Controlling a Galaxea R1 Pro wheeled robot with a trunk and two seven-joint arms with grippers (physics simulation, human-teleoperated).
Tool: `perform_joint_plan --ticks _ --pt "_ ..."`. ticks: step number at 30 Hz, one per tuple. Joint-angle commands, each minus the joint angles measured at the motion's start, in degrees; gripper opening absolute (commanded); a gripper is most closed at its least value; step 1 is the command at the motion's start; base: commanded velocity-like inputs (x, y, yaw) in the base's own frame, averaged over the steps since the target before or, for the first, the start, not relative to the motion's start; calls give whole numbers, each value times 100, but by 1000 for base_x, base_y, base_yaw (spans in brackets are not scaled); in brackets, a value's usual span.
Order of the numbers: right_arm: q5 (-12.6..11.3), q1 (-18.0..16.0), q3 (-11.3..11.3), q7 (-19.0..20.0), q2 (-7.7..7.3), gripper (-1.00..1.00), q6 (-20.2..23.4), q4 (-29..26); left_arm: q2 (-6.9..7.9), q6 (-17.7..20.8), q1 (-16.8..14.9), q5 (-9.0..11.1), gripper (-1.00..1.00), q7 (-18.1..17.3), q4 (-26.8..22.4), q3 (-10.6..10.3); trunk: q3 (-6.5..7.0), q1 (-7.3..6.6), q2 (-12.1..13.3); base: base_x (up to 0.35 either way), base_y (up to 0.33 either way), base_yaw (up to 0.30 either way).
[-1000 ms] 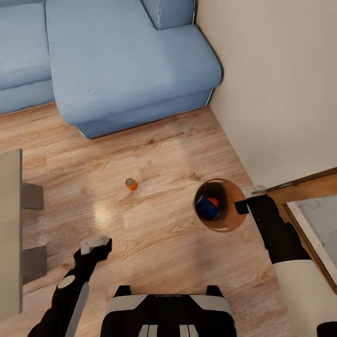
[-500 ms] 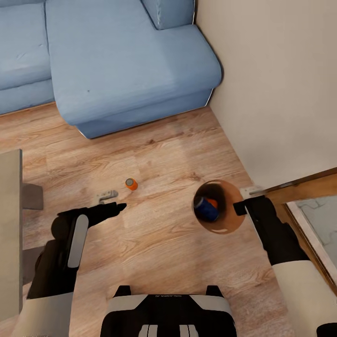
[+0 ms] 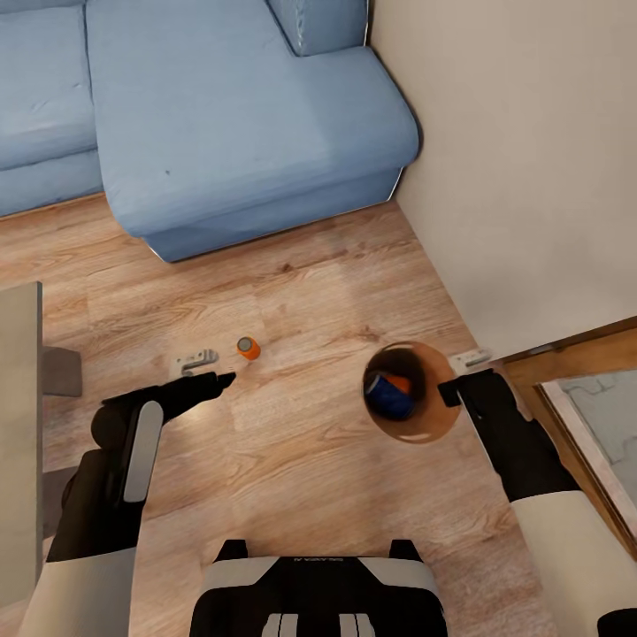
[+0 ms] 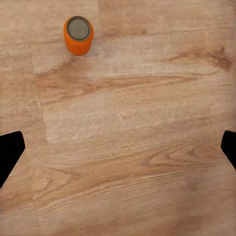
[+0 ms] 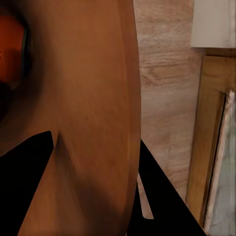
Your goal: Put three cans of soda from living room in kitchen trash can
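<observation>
An orange can of soda (image 3: 248,347) stands upright on the wood-plank floor in front of the sofa. My left gripper (image 3: 205,370) is open just short of it and a little to its left, with nothing between its fingers. The left wrist view has the same orange can (image 4: 78,35) ahead of the spread fingertips (image 4: 10,152). The trash can (image 3: 425,425), copper-brown inside, holds a dark blue can (image 3: 387,398) and an orange can (image 3: 402,382). My right gripper (image 3: 462,376) is shut on its rim, with one finger inside the bin wall (image 5: 88,123) and one outside.
The light blue corner sofa (image 3: 239,124) fills the far side. A beige wall (image 3: 531,159) runs along the right, with a wooden door frame (image 3: 575,349) beside the bin. A grey table (image 3: 18,425) stands at the left edge.
My left arm has swung forward and up toward the orange can on the floor. The bin, held by the right gripper, has shifted slightly left.
</observation>
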Motion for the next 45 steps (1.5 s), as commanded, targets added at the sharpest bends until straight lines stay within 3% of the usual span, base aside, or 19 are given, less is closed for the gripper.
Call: perform_joint_plan --ticks 1,10,14,29,33,45 --pt "16 -2 4 0 1 -100 1 -1 4 -41 0 2 100 2 -1 0 0 0 0 0 0 0" --pt "157 -2 4 2 2 -100 1 -1 36 -736 -2 -5 100 74 -4 28 0 0 0 0 0 0" --pt "163 7 11 2 2 -100 1 -1 37 -786 -2 -11 100 84 -4 31 0 0 0 0 0 0" --pt "172 23 22 2 2 -100 1 -10 38 -830 22 -13 100 96 -4 32 270 -330 601 0 0 0" --pt "174 24 22 2 2 -100 1 -10 31 -957 30 -13 100 94 -4 32 270 -330 601 0 0 0" --pt "175 24 19 2 2 -100 1 -10 26 -1011 33 -13 100 97 4 32 54 -66 120 0 0 0"
